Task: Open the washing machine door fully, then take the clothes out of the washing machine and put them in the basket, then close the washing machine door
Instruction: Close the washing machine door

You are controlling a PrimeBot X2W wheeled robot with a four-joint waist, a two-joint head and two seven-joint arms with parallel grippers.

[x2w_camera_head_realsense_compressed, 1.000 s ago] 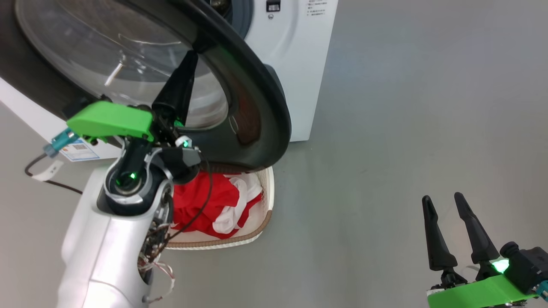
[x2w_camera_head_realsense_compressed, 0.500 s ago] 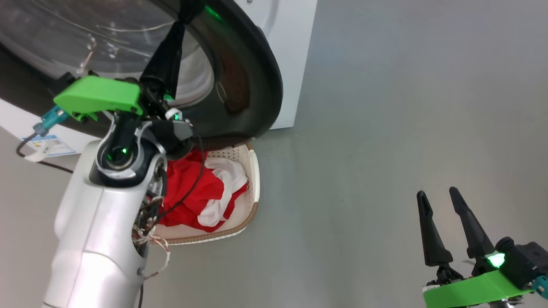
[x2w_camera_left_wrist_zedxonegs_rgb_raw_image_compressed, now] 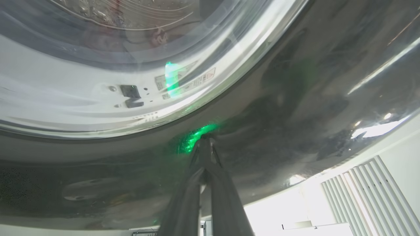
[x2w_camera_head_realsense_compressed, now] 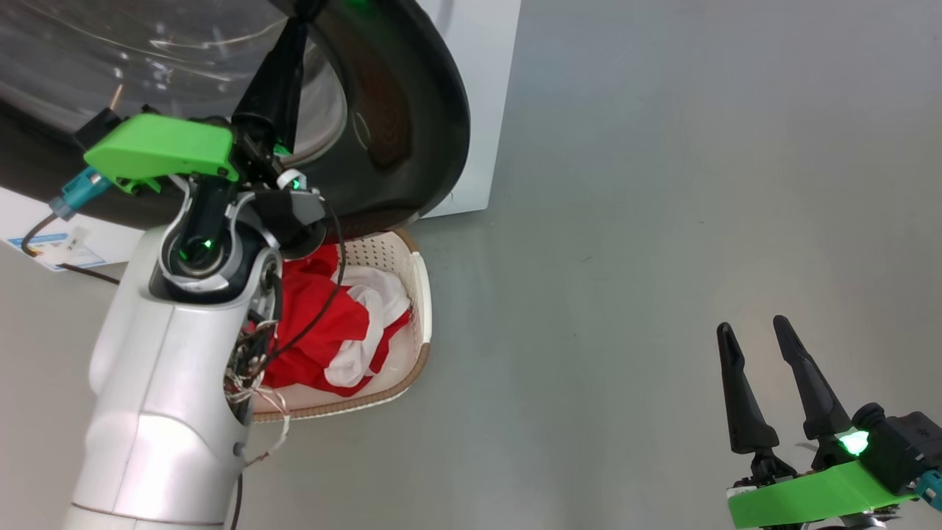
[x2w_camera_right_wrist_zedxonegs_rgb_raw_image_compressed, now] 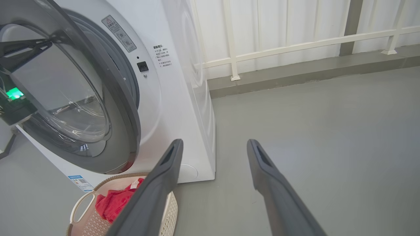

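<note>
Washing machine door (x2w_camera_head_realsense_compressed: 412, 110), left tool (x2w_camera_left_wrist_zedxonegs_rgb_raw_image_compressed: 205, 140) closed, tips touching it, right tool (x2w_camera_head_realsense_compressed: 752, 325) wide, empty

The left arm (x2w_camera_head_realsense_compressed: 162, 383) hides part of the basket (x2w_camera_head_realsense_compressed: 425, 309) and clothes (x2w_camera_head_realsense_compressed: 309, 372); the washing machine door (x2w_camera_head_realsense_compressed: 412, 110) is cut off above.

Red-white clothes (x2w_camera_head_realsense_compressed: 324, 338); cream perforated basket (x2w_camera_head_realsense_compressed: 421, 309), brown rim; glossy black door (x2w_camera_head_realsense_compressed: 412, 110).

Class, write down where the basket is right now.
In the head view the basket sits on the floor at left of centre, just under the black rim of the washing machine door, with the red and white clothes inside it.
</note>
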